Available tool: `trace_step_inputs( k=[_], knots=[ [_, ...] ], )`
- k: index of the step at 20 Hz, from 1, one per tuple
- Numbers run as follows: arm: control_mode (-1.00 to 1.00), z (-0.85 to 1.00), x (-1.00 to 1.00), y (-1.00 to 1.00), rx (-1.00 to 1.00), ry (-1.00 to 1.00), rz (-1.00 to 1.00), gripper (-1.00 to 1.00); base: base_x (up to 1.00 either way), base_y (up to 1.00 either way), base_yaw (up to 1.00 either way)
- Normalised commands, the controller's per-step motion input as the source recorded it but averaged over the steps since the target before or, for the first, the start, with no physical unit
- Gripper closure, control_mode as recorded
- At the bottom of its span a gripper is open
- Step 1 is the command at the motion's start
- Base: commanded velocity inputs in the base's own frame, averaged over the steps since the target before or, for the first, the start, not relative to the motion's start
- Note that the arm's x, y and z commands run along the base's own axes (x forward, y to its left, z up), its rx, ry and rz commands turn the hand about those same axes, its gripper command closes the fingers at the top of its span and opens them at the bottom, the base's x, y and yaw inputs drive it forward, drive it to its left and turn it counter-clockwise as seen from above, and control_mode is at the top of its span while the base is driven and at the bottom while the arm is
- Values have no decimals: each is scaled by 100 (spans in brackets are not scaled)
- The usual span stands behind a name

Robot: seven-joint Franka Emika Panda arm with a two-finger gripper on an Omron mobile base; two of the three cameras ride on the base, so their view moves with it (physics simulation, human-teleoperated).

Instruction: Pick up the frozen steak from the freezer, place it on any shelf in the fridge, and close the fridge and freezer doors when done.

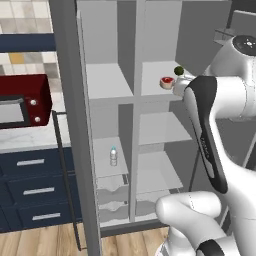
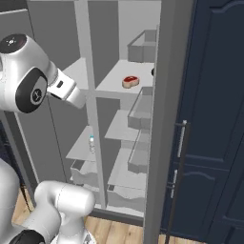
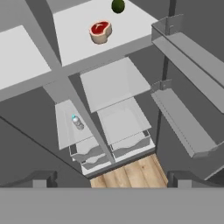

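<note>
The frozen steak (image 3: 100,31), a red slab with a pale rim, lies on an upper shelf (image 3: 83,39) of the fridge, the wider right compartment (image 1: 162,135). It also shows in the base views (image 1: 167,82) (image 2: 130,81). My gripper (image 3: 112,178) is open and holds nothing. It hangs well back from the steak, out in front of the unit. The freezer (image 1: 107,125) is the narrower left compartment. Both doors stand open: the freezer door (image 1: 70,125) to the left, the fridge door (image 2: 164,119) to the right, edge-on.
A dark green round fruit (image 3: 117,5) sits behind the steak. A small bottle (image 3: 78,122) stands on a low freezer shelf. Door bins (image 3: 188,48) jut out on the right. A red microwave (image 1: 22,100) and navy drawers (image 1: 35,190) are left; navy cabinets (image 2: 214,119) are right.
</note>
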Motion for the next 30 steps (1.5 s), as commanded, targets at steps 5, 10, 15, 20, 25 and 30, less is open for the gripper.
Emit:
trace_step_inputs(
  k=[5, 10, 15, 20, 25, 30],
  knots=[
    [100, 0, 0, 0, 0, 0, 0, -100, -27, 0, 0],
    [100, 0, 0, 0, 0, 0, 0, -100, -51, 0, 0],
    [100, 0, 0, 0, 0, 0, 0, -100, -31, 0, 0],
    [-100, 0, 0, 0, 0, 0, 0, -100, -1, 0, 0],
    [-100, 0, -21, 0, 0, 0, 0, -100, 0, 0, 0],
    [-100, 0, -78, 0, 0, 0, 0, -100, 0, 0, 0]
  ],
)
